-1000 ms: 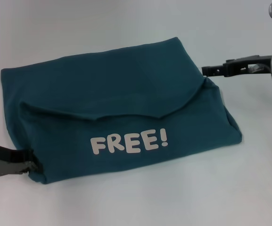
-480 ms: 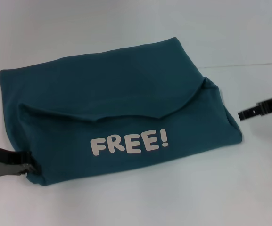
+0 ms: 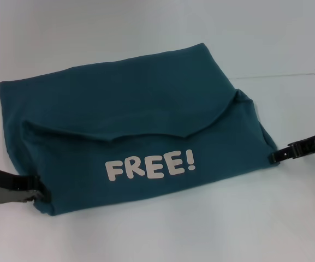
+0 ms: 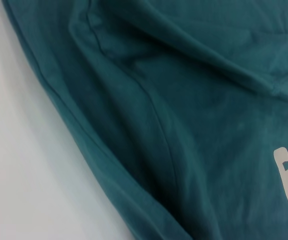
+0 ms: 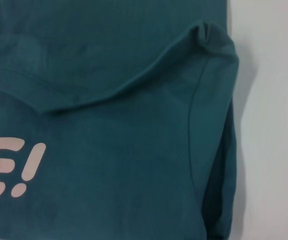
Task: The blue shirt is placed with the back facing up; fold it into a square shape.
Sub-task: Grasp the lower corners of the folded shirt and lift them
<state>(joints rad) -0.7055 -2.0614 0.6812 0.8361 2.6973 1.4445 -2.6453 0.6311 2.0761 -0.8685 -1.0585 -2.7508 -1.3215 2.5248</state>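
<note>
Left tool (image 3: 37,192) sits at the near-left corner of the blue shirt (image 3: 135,125), apparently clamped on the hem there. Shirt lies partly folded on the white surface (image 3: 157,234), "FREE!" lettering (image 3: 149,165) showing. Right tool (image 3: 275,157) touches the shirt's near-right corner; can't tell its grip. Risk: uneven lift if only one corner is held, skewing the fold.

Quick count: 1 blue shirt (image 3: 130,125), folded up w/ 1 white "FREE!" print (image 3: 149,164) on top, that's 4 letters + 1 exclamation mark. 2 grippers in the head view: left gripper (image 3: 34,191) and right gripper (image 3: 277,156). 1 white table (image 3: 201,229) under it all.
</note>
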